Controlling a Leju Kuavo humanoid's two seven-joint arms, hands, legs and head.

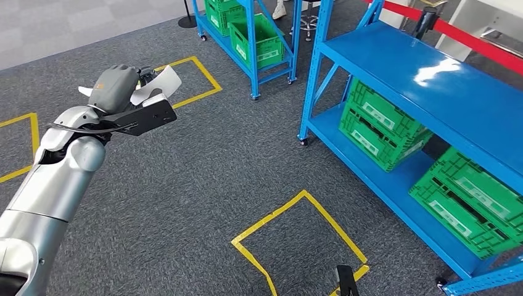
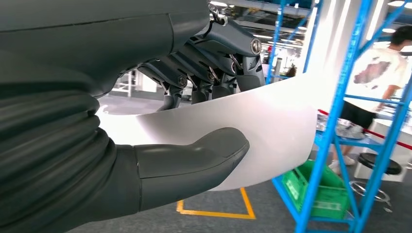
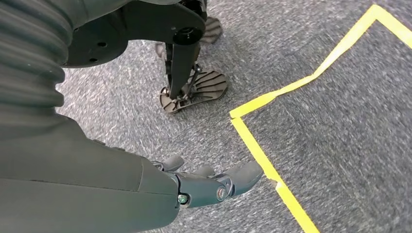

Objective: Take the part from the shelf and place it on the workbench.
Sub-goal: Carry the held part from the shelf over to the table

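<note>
Thin curved white sheet part [image 2: 272, 131] pinched in left hand [image 2: 194, 121], thumb under, dark fingers [image 2: 214, 77] over, raised above grey carpet, well apart from blue steel shelf [image 1: 432, 92]; judged light, smooth, likely slippery, somewhat flexible; hold best near middle of long edge, not tip; right hand [image 3: 204, 187] hangs low, fingers loosely extended, holding nothing; green slotted plastic crates [image 1: 382, 123] sit on lower shelf level, contents hidden.
</note>
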